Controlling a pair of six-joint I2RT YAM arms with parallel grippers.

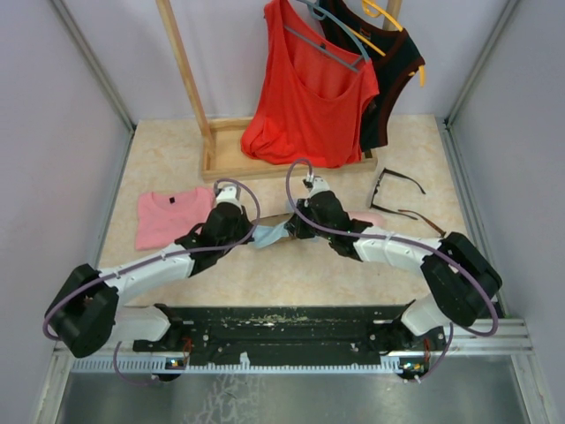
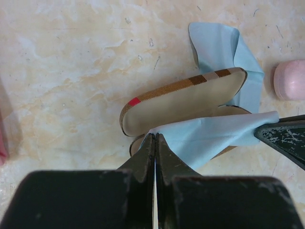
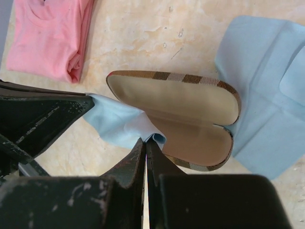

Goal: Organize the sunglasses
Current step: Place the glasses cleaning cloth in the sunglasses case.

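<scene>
**Both hands clamped on the cloth, sunglasses lie off to the right**

Mid-desk, over the pale desk (image 1: 291,274), the two arms meet. The left hand (image 2: 155,138) is clenched tight on one corner of the light blue cloth (image 2: 209,136). The right hand (image 3: 145,142) is pinched shut on another corner, and the cloth spans between them. Just behind that sits the brown plaid case (image 3: 176,102), lying open with its cream lining showing. Another light blue cloth spreads under it and to its right. Right of that rests the pink case (image 2: 289,80). A folded pink shirt (image 1: 172,216) lies on the left.

Beyond the right arm, on the right side of the desk, lie the reddish-brown sunglasses (image 1: 419,219). The black-framed sunglasses (image 1: 381,187) sit just behind them, arms unfolded. At the far end, a wooden rack (image 1: 229,159) carries a red top (image 1: 309,97) and a black top (image 1: 397,79).
</scene>
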